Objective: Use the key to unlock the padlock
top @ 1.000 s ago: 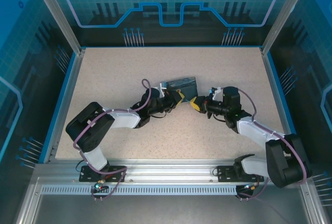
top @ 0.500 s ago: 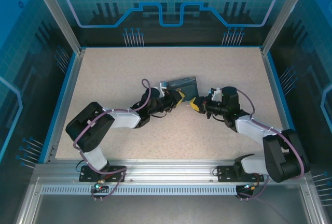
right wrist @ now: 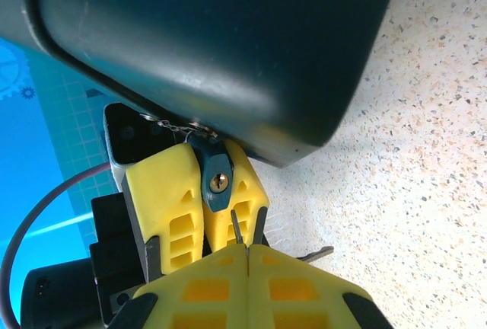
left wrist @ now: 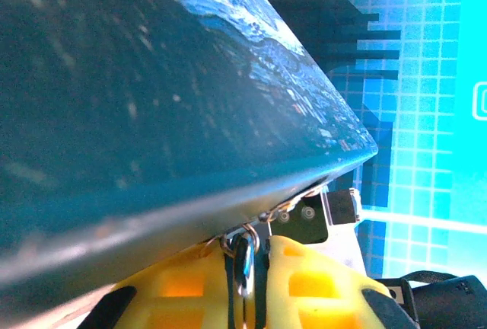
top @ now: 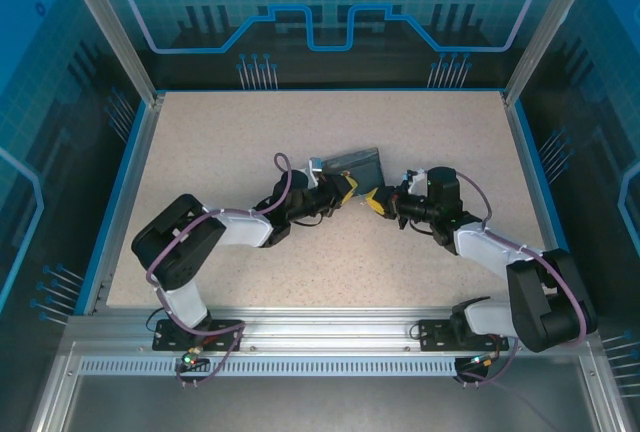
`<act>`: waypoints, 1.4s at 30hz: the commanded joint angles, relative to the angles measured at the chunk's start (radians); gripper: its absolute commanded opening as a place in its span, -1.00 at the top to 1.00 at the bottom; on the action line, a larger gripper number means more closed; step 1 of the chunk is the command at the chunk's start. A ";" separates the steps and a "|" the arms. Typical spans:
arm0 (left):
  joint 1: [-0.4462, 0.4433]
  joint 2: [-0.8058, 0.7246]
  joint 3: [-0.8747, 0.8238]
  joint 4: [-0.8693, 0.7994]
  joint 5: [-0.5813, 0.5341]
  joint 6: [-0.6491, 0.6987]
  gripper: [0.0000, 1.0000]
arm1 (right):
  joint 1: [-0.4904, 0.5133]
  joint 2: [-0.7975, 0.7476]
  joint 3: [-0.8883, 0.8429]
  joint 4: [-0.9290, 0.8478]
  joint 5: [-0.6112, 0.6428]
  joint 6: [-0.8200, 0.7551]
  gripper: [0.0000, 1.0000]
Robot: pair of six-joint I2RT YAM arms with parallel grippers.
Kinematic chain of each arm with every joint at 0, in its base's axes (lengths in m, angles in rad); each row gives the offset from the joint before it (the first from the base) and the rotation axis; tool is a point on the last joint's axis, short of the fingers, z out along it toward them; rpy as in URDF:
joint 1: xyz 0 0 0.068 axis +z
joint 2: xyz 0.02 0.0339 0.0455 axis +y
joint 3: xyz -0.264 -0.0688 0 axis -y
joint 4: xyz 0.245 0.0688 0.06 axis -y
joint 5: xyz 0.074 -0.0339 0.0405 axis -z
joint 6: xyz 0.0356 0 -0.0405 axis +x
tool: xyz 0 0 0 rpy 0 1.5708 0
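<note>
The padlock [right wrist: 218, 183] is a small blue body with a brass keyhole facing my right wrist camera. It hangs by a wire ring from the corner of a dark case [right wrist: 205, 39] with a blue swirled face [left wrist: 251, 24]. My left gripper [top: 345, 189] is shut on the padlock, its yellow fingers [right wrist: 163, 192] on either side. In the left wrist view the metal shackle [left wrist: 245, 257] sits between those fingers. My right gripper [right wrist: 247, 249] is shut on the key [right wrist: 237, 230]. The thin blade points up, its tip just below the keyhole and slightly right of it.
The case [top: 350, 164] is held above the speckled table [top: 220, 142] just behind both grippers. My right gripper [top: 378, 199] faces the left one at mid-table. A second thin metal piece [right wrist: 316, 253] sticks out right of my right fingers. Blue walls ring the table.
The right arm shifted slightly at the elbow a second ago and has held still since. The left gripper and padlock have barely moved.
</note>
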 commanded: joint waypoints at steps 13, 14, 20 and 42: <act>0.002 -0.008 0.019 0.134 0.024 -0.017 1.00 | -0.034 -0.019 0.051 -0.036 0.003 -0.023 1.00; 0.002 -0.008 0.021 0.133 0.024 -0.018 1.00 | -0.033 -0.021 0.054 -0.038 0.002 -0.023 1.00; -0.004 -0.004 0.028 0.133 0.025 -0.018 1.00 | -0.034 -0.021 0.062 -0.046 0.003 -0.024 1.00; -0.025 0.009 0.052 0.126 0.025 -0.016 1.00 | -0.027 -0.010 0.073 -0.045 0.007 -0.030 1.00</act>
